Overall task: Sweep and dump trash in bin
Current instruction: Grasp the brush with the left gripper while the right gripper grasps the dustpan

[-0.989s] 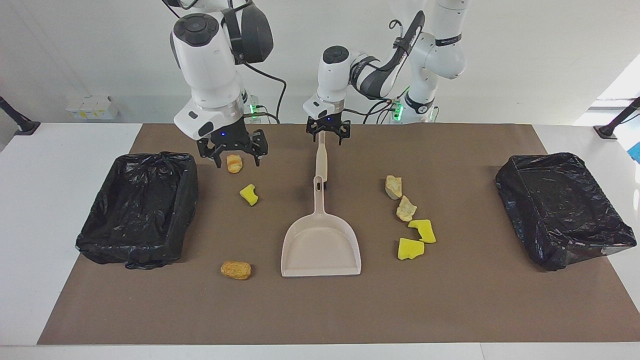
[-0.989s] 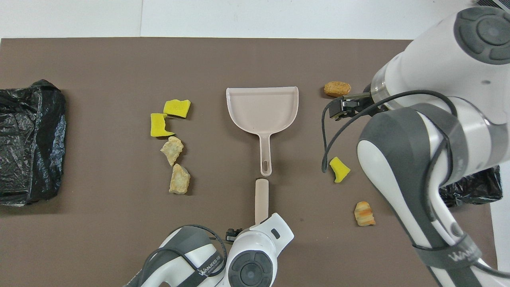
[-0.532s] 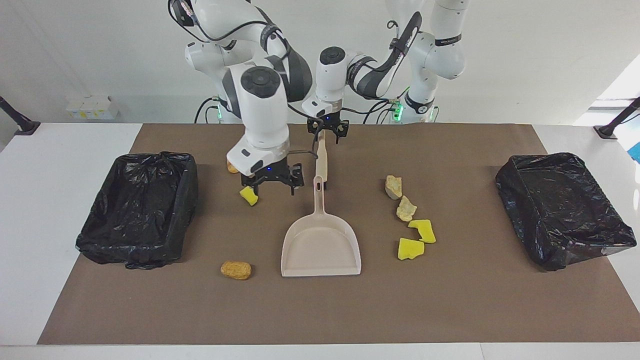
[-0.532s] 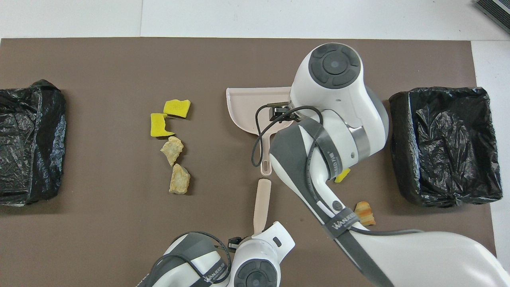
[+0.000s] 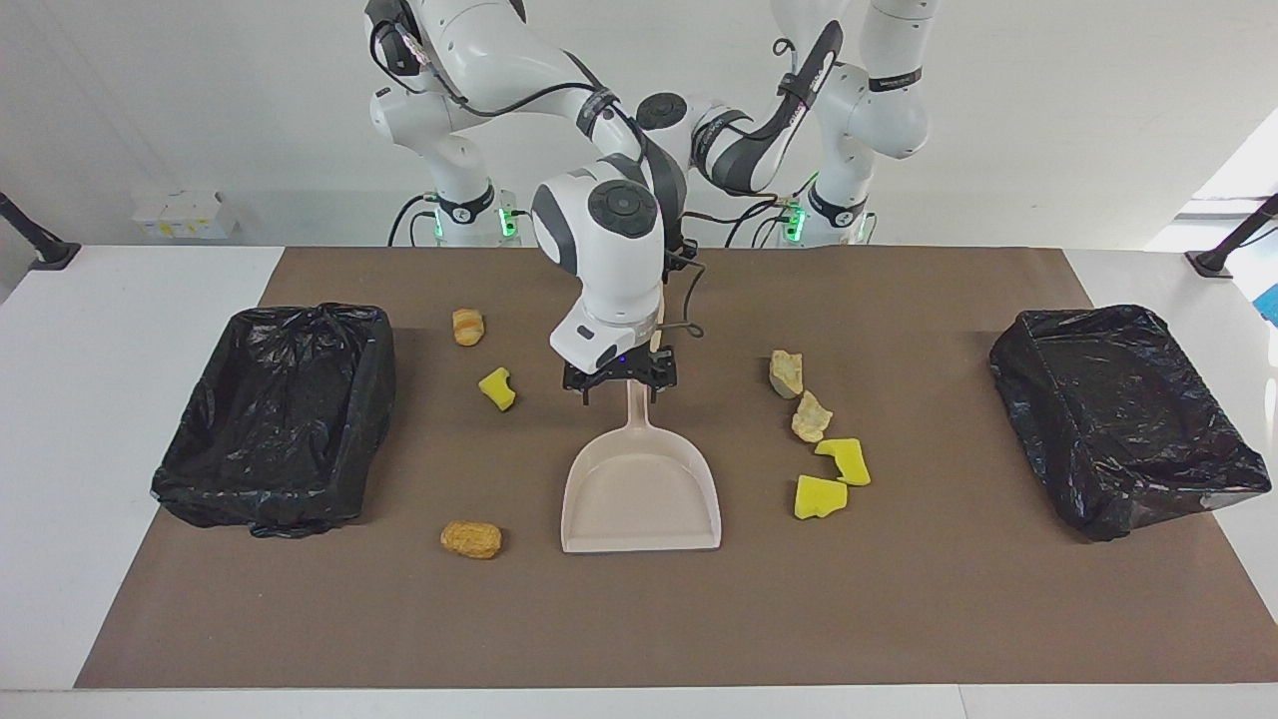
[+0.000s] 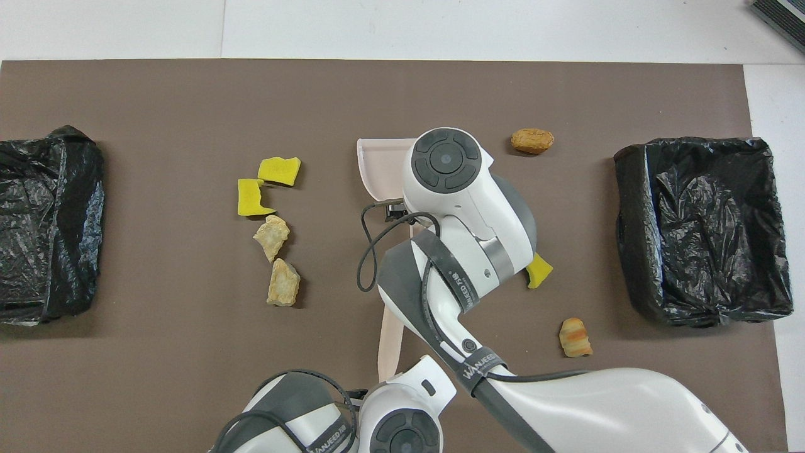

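Dustpan (image 5: 641,494) handle points toward the robots, mouth away, under right hand (image 5: 619,387).

The right hand (image 5: 619,381) sits at frame centre, low over the dustpan (image 5: 641,489) handle, fingers spread to either side of it. The left hand is hidden by the right arm's wrist. The pan lies flat on the brown surface (image 5: 639,619), mouth toward the bottom of the frame. Trash (image 5: 496,388) is scattered: three scraps left of the pan, four in a cluster to its right. A black-lined bin (image 5: 275,414) stands at mid-left, another bin (image 5: 1123,414) at mid-right.
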Tool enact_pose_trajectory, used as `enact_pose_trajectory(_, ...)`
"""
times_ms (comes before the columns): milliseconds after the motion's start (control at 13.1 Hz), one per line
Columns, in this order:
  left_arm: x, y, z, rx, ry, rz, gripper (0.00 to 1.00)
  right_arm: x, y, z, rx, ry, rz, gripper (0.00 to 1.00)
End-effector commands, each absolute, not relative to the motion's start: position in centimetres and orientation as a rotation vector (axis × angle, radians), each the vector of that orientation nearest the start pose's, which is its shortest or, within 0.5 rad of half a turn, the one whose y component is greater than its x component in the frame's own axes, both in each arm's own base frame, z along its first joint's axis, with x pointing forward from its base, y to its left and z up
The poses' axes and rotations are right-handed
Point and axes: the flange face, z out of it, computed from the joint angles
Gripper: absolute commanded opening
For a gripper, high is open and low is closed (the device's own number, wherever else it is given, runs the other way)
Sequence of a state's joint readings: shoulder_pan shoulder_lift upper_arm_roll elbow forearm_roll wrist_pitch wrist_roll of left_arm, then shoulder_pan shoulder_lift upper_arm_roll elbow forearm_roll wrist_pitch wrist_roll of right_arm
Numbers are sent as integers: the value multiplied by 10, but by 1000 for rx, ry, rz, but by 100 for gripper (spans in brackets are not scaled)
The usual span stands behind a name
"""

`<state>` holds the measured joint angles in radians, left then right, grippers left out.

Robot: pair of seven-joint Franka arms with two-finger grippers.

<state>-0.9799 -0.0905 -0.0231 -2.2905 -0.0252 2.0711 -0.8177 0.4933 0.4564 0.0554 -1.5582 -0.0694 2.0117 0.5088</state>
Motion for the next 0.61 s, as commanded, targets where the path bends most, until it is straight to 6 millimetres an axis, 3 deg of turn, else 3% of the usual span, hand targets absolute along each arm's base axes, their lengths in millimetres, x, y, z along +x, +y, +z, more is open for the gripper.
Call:
enact_pose_trajectory(0,260,-382,413,-2986,200,172,0,571,350,375,-3166,-114,-24,100)
enact_pose_trajectory(76,262,-374,422,-2939,209,153,0,569,348,372,-3170,-120,-14,98)
enact_pose_trajectory(152,269,-364,425,-2921,180,158,0,567,348,375,-3170,-123,-17,88)
enact_pose_trajectory(228,279,-354,427,-2919,138,163,0,564,348,372,-3173,-130,-6,83)
enact_pose_trajectory(456,313,-325,423,-2901,46,158,0,548,352,358,-3162,-174,-7,79)
enact_pose_trajectory(532,324,-314,421,-2894,12,157,0,549,352,358,-3161,-177,-7,73)
